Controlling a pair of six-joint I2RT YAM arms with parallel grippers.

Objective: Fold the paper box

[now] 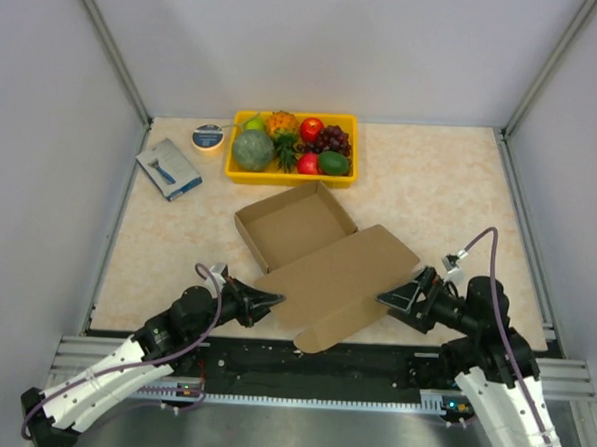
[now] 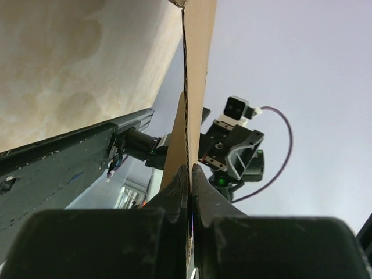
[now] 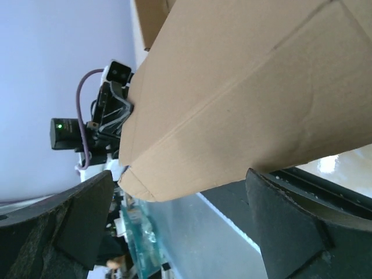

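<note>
The paper box (image 1: 296, 223) is brown cardboard, its shallow tray open and facing up in the middle of the table. Its lid flap (image 1: 344, 278) reaches toward the near edge and is raised off the table. My left gripper (image 1: 274, 302) is shut on the lid's left edge; in the left wrist view the fingertips (image 2: 183, 177) pinch the thin cardboard (image 2: 196, 87) edge-on. My right gripper (image 1: 387, 298) stands open at the lid's right edge. In the right wrist view both fingers (image 3: 302, 221) are wide apart, with the lid (image 3: 250, 99) spanning ahead of them, untouched.
A yellow fruit tray (image 1: 291, 180) sits behind the box. A blue-and-grey packet (image 1: 169, 169) and a tape roll (image 1: 208, 136) lie at the back left. A metal rail (image 1: 300, 379) runs along the near edge. Walls stand on three sides.
</note>
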